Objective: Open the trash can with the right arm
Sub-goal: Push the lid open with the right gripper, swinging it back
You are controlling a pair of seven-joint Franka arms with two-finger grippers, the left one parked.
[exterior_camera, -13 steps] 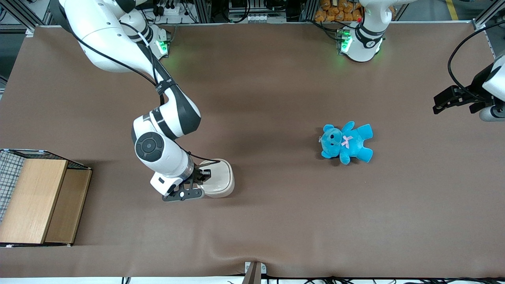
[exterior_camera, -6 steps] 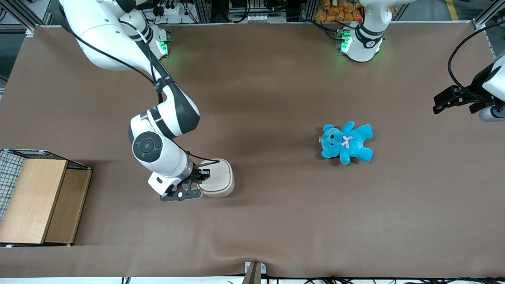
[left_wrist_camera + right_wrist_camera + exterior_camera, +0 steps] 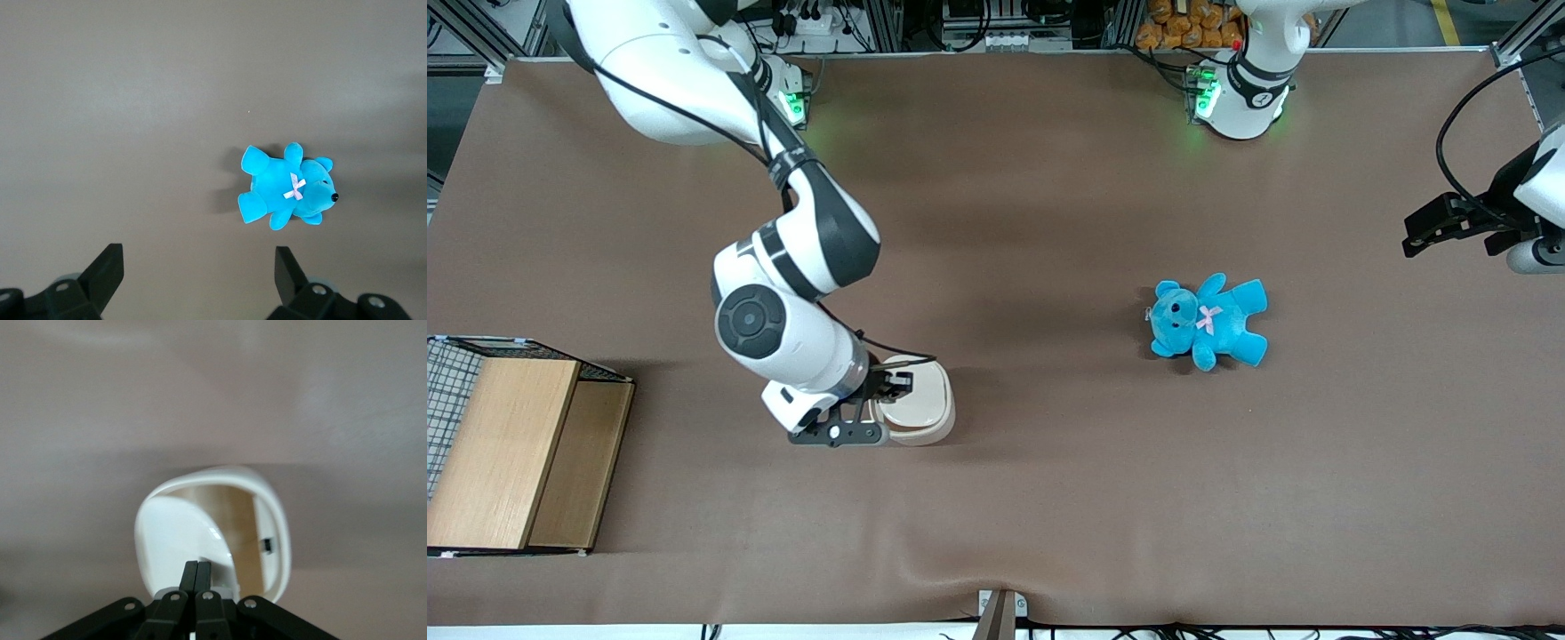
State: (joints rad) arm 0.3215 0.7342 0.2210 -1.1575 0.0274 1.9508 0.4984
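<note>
Two black jaws of the gripper [image 3: 197,573] sit pressed together at the lid [image 3: 175,543] edge of the trash can [image 3: 918,411], near the table's [image 3: 1049,498] working-arm end; lid tilted, tan inside showing; it looks light, rigid, slippery

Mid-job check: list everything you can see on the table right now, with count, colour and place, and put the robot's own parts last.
trash can: one, cream-white, on the table beside the working arm's wrist; its lid is tilted up, tan inside showing.
teddy bear: one, bright blue with a pale pink bow, lying toward the parked arm's end of the table.
wooden box: one, light wood with wire mesh, at the working arm's end of the table.
table: one, brown covering.
right arm: one, glossy white with dark grey bands, bent down over the trash can.
end effector: one, black, fingers together at the lid's edge.
</note>
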